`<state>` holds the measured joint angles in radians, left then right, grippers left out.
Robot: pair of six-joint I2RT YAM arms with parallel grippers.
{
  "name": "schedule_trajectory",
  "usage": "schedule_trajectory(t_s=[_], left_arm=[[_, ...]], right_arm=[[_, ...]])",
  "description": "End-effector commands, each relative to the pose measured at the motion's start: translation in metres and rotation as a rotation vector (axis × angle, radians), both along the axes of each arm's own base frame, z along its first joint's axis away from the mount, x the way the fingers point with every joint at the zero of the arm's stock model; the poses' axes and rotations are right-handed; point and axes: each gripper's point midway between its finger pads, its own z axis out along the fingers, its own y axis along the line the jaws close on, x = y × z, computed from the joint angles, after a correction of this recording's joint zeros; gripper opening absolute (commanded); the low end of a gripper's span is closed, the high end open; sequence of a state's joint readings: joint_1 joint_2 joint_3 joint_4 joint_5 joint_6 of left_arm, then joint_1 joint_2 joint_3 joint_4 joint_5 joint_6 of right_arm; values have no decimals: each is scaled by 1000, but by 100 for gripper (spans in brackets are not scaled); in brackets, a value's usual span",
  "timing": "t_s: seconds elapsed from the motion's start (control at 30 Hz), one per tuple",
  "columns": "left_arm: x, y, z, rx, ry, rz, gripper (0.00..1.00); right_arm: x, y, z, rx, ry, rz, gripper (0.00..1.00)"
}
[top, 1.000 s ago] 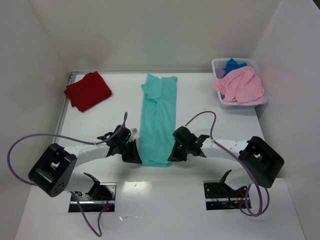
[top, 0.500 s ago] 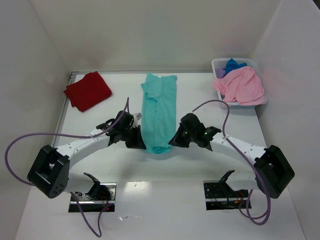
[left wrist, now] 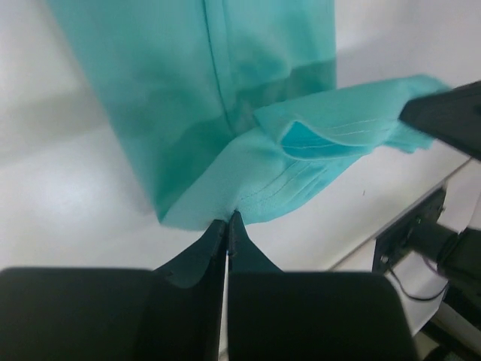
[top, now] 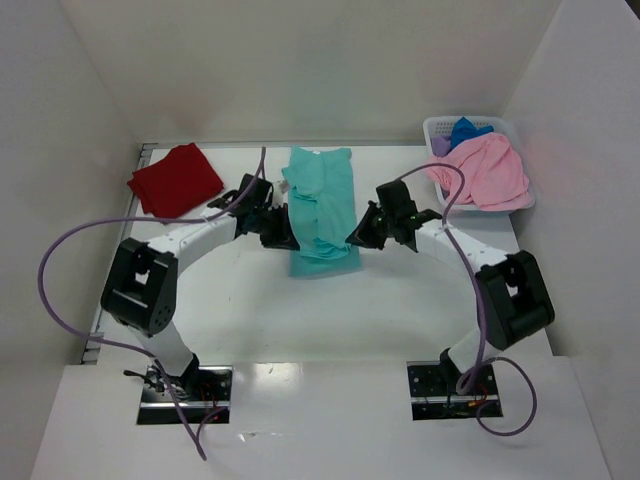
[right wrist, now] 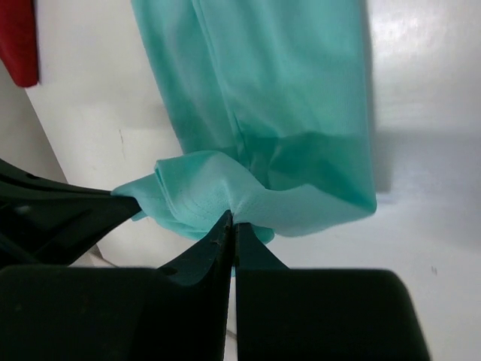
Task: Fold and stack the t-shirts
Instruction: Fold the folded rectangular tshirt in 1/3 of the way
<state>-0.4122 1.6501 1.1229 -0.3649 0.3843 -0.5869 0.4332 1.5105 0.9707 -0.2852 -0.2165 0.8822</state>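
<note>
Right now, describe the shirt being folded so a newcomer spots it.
On the table, look midway between the two arms. The teal t-shirt lies there, its hem pinched by the left gripper and right gripper. Only it is teal: the dark red shirt sits far left, the pink shirt in the basket.

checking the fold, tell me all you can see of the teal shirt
The teal t-shirt is soft fabric, folded into a long strip lying on the white table, collar end toward the back wall. Its near hem end is raised and doubled back over the strip, pinched at its two corners by the shut left gripper and right gripper.
</note>
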Motion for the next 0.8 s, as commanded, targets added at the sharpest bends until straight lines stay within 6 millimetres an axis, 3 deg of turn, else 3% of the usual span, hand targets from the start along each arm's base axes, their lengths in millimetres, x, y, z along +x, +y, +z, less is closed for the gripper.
schedule_trajectory(t_s=[0.0, 0.03, 0.07, 0.27, 0.47, 0.63, 0.7, 0.73, 0.77], left_arm=[[31, -4, 10, -40, -59, -58, 0], [40, -11, 19, -66, -75, -72, 0], [47, -9, 11, -56, -68, -70, 0], [76, -6, 7, -77, -63, -67, 0], [107, 0, 7, -89, -86, -54, 0], [124, 3, 7, -107, -92, -45, 0], [132, 7, 1, -102, -92, -40, 0], [137, 6, 8, -107, -111, -41, 0], [139, 10, 0, -103, -97, -30, 0]], right_arm=[[32, 7, 19, 23, -79, 50, 4], [39, 4, 19, 27, -74, 40, 4], [49, 4, 16, 20, -75, 37, 4], [82, 8, 15, 51, -85, 55, 4], [105, 18, 14, 62, -99, 62, 4], [125, 14, 1, 50, -89, 49, 4], [135, 11, 3, 46, -97, 45, 5], [137, 12, -2, 44, -90, 45, 5], [144, 8, 6, 47, -103, 34, 5]])
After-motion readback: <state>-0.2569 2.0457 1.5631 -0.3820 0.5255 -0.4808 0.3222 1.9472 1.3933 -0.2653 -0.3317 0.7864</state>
